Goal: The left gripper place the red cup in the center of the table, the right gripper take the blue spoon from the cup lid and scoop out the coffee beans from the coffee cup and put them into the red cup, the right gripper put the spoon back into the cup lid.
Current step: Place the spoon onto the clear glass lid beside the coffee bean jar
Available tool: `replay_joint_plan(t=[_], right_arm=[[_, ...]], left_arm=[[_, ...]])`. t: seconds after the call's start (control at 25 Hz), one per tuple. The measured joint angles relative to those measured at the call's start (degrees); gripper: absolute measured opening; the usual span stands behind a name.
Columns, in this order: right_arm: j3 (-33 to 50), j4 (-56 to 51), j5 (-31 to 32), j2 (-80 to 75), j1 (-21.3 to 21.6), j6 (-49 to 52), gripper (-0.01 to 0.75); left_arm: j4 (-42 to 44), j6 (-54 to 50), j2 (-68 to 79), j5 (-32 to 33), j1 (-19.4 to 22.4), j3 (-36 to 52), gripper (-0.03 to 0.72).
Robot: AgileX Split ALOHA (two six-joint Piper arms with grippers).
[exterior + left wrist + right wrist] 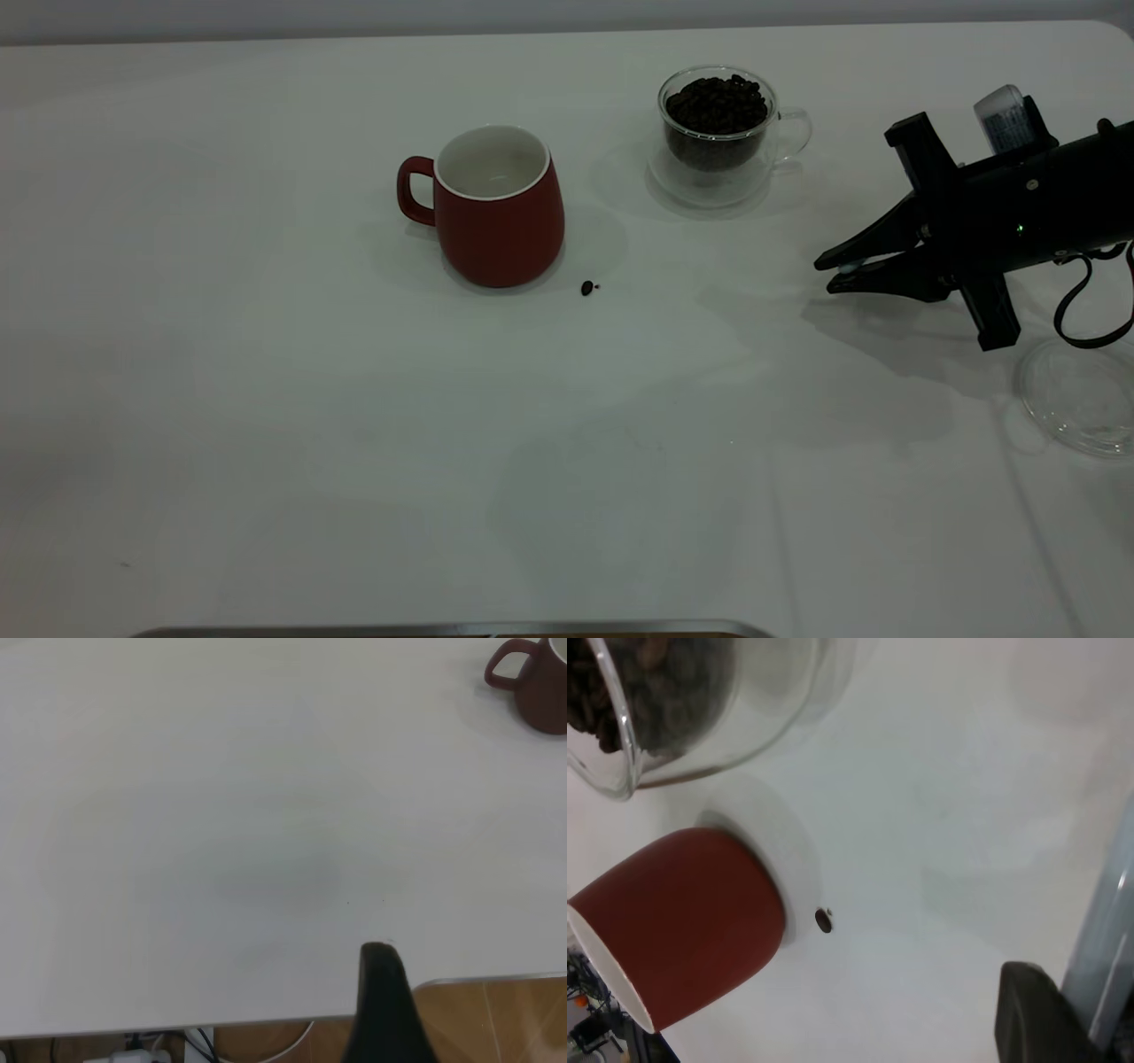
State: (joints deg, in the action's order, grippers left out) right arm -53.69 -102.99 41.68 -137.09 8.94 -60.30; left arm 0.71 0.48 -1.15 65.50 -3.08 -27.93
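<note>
The red cup [498, 211] stands upright near the table's [266, 399] middle, handle to the left, and only its white inside shows. The clear coffee cup [718, 133], full of coffee beans [716, 103], stands behind it to the right. My right gripper [826, 273] hovers low over the table to the right of both cups, pointing left. It is shut on the blue spoon [1106, 966], whose pale handle runs beside its finger [1032, 1014]. The cup lid [1076, 399] lies flat under the right arm with nothing on it. My left gripper [383, 992] is parked over the table's edge, far from the red cup [532, 682].
A single stray bean [586, 287] lies on the table just right of the red cup's base, also seen in the right wrist view as the stray bean [824, 920]. A black cable loop [1094, 310] hangs from the right arm.
</note>
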Motion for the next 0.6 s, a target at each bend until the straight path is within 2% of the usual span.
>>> replay_joint_plan(t=[0.6], right_arm=[[0.0, 0.0, 4.2, 0.0, 0.0, -3.8, 0.116]], left_arm=[[0.0, -0.1, 0.0, 0.0, 0.0, 0.0, 0.580]])
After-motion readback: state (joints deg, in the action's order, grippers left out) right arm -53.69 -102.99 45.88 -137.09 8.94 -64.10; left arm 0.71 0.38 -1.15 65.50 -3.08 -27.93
